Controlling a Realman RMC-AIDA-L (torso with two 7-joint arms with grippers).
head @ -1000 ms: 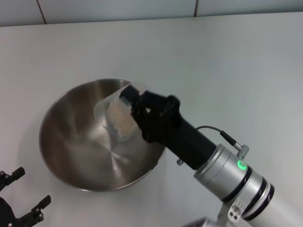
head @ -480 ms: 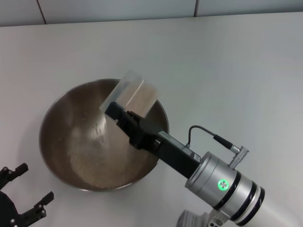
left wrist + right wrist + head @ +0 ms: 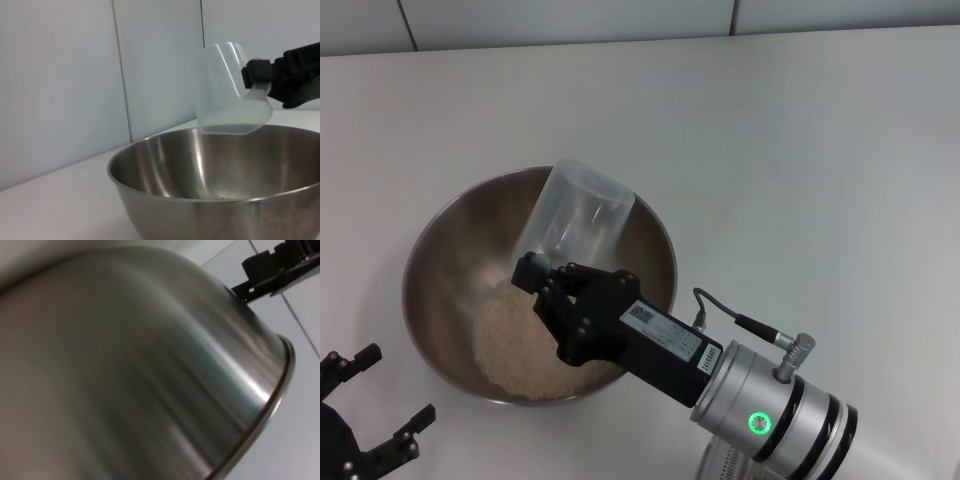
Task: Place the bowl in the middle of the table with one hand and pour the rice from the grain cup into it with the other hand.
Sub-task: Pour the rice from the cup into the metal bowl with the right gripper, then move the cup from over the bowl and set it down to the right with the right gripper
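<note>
The steel bowl (image 3: 438, 262) stands on the white table (image 3: 800, 150), left of centre in the head view. The rice (image 3: 515, 345) lies as a pale heap in the bowl's near side. My right gripper (image 3: 548, 275) is shut on the grain cup (image 3: 575, 210) and holds it tipped mouth-down over the bowl. The cup looks empty. In the left wrist view the cup (image 3: 230, 90) hangs just above the bowl's rim (image 3: 165, 187). My left gripper (image 3: 380, 395) is open and empty at the near left, apart from the bowl.
The right wrist view is filled by the bowl's outer wall (image 3: 150, 365), with the left gripper (image 3: 280, 265) beyond it. A tiled wall (image 3: 570, 20) runs along the table's far edge. Bare tabletop lies right of and behind the bowl.
My right gripper has turned the cup from tilted to mouth-down. The rice has left the cup and now lies in the bowl. The left gripper has barely moved.
</note>
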